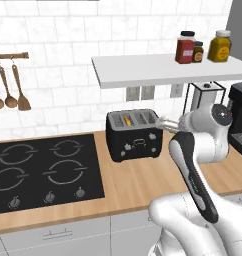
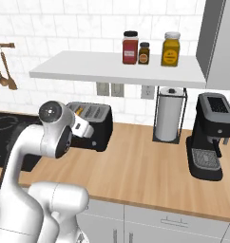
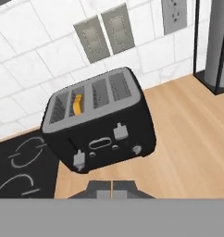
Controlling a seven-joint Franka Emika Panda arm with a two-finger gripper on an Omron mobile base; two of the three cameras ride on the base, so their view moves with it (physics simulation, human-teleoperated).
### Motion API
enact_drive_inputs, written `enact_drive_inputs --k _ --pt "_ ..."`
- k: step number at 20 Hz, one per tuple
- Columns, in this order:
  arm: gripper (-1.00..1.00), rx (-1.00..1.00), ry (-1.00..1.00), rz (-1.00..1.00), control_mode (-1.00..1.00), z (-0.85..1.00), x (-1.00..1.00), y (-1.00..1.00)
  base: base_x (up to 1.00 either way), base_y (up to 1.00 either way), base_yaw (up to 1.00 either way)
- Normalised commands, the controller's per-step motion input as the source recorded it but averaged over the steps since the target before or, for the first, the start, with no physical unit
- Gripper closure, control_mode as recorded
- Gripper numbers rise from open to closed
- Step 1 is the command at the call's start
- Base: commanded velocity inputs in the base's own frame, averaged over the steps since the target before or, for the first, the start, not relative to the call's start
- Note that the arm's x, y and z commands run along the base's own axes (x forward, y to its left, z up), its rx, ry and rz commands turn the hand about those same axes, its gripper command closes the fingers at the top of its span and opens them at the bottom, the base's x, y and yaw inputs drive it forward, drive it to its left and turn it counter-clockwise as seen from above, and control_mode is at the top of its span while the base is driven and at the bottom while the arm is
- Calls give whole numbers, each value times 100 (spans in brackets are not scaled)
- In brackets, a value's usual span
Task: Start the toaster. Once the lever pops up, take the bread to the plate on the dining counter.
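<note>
The glossy black toaster (image 1: 134,135) (image 2: 99,114) (image 3: 100,125) stands on the wood worktop against the tiled wall. The bread (image 1: 126,120) (image 3: 77,104) sits low in the second slot from the left, with just its golden-orange crust showing. On the toaster's front the left lever (image 3: 79,159) sits lower than the right lever (image 3: 119,131). My gripper (image 3: 112,189) (image 1: 161,122) is shut on nothing and hovers just off the toaster's right front, pointing at it without touching. The plate and the dining counter are out of view.
A black hob (image 1: 43,170) lies left of the toaster. To its right stand a paper towel holder (image 2: 168,118) and a black coffee machine (image 2: 209,137). A white shelf (image 2: 117,70) with jars overhangs the worktop. Wooden utensils (image 1: 10,90) hang on the wall.
</note>
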Motion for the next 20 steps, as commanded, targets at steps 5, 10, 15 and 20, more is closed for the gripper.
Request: enact_drive_inputs --k 5,10,15,20 --pt "-100 19 -11 -1 -100 52 -8 -36 0 0 0" --pt "-100 0 0 0 -100 0 0 0 0 0 0" --pt "-100 0 0 0 -100 0 0 0 0 0 0" --pt "-100 0 0 0 -100 0 0 0 0 0 0"
